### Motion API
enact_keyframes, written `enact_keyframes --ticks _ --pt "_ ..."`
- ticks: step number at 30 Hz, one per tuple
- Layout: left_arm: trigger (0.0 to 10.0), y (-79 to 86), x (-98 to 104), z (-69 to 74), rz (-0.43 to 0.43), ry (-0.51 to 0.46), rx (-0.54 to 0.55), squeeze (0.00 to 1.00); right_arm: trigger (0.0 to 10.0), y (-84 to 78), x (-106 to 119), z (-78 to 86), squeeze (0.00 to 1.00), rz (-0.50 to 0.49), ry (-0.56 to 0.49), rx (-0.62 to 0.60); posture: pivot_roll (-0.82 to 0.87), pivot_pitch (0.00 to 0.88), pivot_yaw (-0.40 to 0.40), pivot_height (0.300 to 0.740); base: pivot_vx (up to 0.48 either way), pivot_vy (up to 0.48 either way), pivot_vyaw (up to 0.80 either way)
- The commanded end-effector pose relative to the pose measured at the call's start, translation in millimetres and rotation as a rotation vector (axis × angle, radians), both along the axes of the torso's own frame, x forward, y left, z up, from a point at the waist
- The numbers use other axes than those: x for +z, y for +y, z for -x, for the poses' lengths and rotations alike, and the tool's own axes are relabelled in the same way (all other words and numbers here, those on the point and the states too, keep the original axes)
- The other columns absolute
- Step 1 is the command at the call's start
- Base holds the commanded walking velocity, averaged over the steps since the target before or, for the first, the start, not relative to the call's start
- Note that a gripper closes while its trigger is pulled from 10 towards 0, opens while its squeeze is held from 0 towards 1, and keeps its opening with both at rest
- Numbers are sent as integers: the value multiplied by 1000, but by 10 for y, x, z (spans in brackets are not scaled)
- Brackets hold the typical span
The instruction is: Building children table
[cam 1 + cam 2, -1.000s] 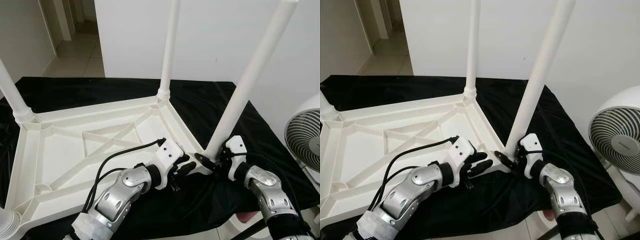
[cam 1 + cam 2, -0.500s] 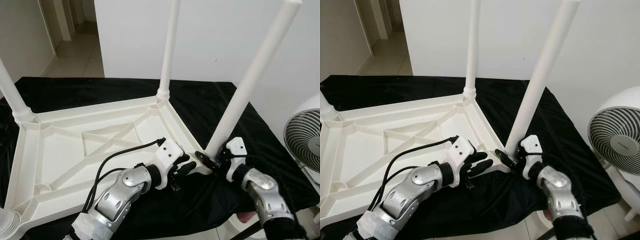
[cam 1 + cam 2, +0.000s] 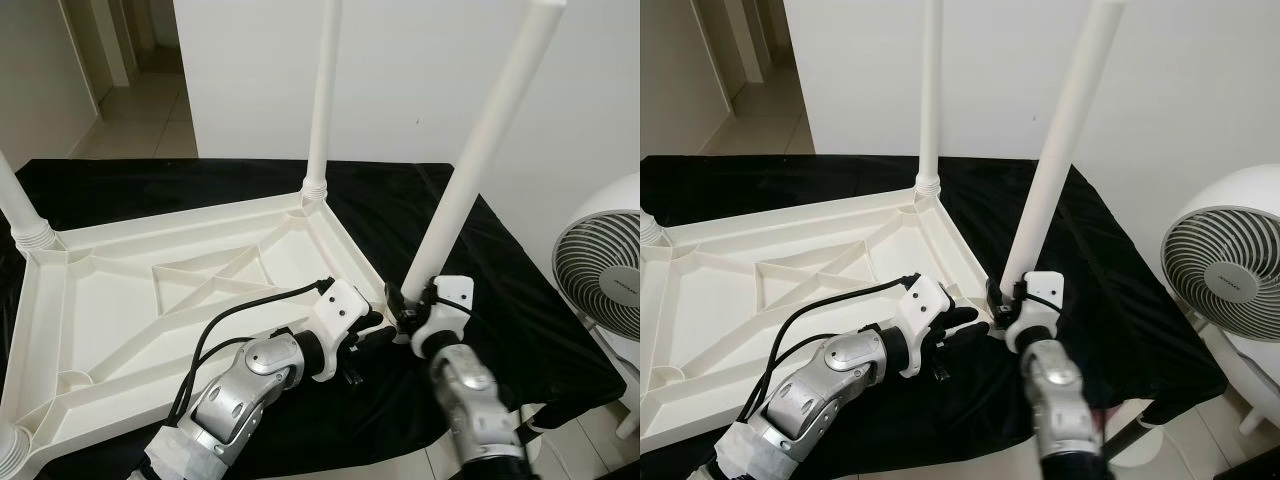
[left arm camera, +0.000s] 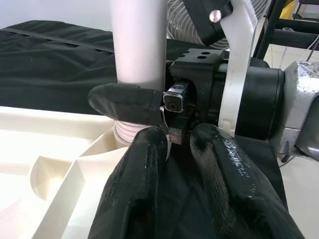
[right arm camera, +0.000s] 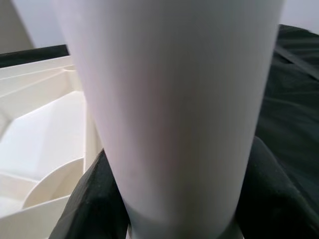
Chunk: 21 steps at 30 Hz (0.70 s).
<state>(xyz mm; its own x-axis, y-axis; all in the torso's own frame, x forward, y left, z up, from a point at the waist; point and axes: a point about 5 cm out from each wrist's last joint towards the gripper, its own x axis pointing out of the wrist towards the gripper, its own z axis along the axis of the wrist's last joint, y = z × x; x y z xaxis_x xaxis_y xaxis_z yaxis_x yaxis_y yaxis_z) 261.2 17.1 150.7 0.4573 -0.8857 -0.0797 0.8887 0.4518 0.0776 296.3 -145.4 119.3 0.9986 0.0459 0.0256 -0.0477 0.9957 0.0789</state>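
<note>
- Change over the last second: your right gripper point(image 3: 404, 303) has swung round the base of the near leg point(image 3: 478, 165). Its forearm, earlier out toward the lower right of the head views, now rises from the bottom centre. Part of the picture shift is camera motion: the fan point(image 3: 608, 280) sits further into frame at the right edge.
- Right gripper state: clasped around the near leg just above its ribbed collar. In the right wrist view the leg sits between the two black fingers point(image 5: 89, 199), pads against both sides.
- Left gripper point(image 3: 372, 335): unchanged in place, at the tabletop rim beside the same corner. Its fingers point(image 4: 134, 189) are nearly together and hold nothing; the tips rest close to the socket.
- Reading: the wrist rotation with the grip kept suggests a turn of the leg into its socket. You likely need to release, re-grip and turn again; seating depth cannot be judged here.
- Tabletop point(image 3: 150, 320): upside down on the black cloth point(image 3: 440, 200), ribbed underside up, filling the centre-left of the head views.
- Near leg: foot at the tabletop's near right corner, centre right of frame. Long axis runs up and to the right, leaning visibly, toward the top right edge.
- Far leg point(image 3: 320, 100), top centre, stands nearly plumb; two more leg bases show at the left edge.
</note>
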Motion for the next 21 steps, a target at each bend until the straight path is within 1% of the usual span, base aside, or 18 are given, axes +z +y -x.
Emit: enact_keyframes --ticks 1,2,3,5,8,9,11,12,13,15,17,18,20,21 --pt "10000 -32 -8 56 -8 11 -74 0 10000 -17 -117 50 0 -14 82 -92 -23 9 -46 740 0 0 0" --pt "10000 -32 -8 56 -8 11 -74 0 10000 -17 -117 50 0 -14 82 -92 -23 9 -46 740 0 0 0" --pt "10000 -28 -8 55 -8 11 -73 0 10000 31 -116 76 0 -11 92 -114 -23 9 -48 740 0 0 0" --pt "10000 -25 -8 53 -4 15 -70 0 10000 101 -102 89 0 -18 98 -108 -26 11 -46 740 0 0 0" --pt "10000 -39 -16 63 -4 19 -75 0 10000 89 -79 90 0 -24 96 -120 -33 11 -43 740 0 0 0" --pt "10000 -47 -17 69 -5 18 -81 0 10000 87 -64 95 498 -30 87 -112 -33 11 -43 740 0 0 0" --pt "10000 -55 -17 75 -6 16 -86 0 10000 93 -44 103 498 -38 78 -104 -33 11 -43 740 0 0 0" --pt "10000 -54 -17 71 -7 16 -85 0 10000 105 -24 104 1000 -50 64 -77 -32 8 -44 740 0 0 0" --pt "10000 -48 -20 57 -11 13 -78 0 10000 100 27 106 1000 -63 27 -44 -30 5 -46 740 0 0 0" --pt "10000 -45 -22 52 -13 12 -75 0 10000 94 46 108 1000 -72 15 -35 -30 5 -46 740 0 0 0" --pt "10000 -38 -28 49 -15 12 -73 0 10000 74 102 111 1000 -67 -26 30 -30 2 -47 740 0 0 0" --pt "10000 -38 -28 49 -15 12 -73 0 10000 74 102 111 1000 -67 -26 30 -30 2 -47 740 0 0 0" --pt "10000 -38 -25 56 -9 13 -78 0 10000 43 128 122 1000 -59 -49 93 -26 0 -52 740 0 0 0" --pt "10000 -39 -24 58 -8 13 -79 0 10000 36 130 125 1000 -58 -51 103 -26 0 -52 740 0 0 0"
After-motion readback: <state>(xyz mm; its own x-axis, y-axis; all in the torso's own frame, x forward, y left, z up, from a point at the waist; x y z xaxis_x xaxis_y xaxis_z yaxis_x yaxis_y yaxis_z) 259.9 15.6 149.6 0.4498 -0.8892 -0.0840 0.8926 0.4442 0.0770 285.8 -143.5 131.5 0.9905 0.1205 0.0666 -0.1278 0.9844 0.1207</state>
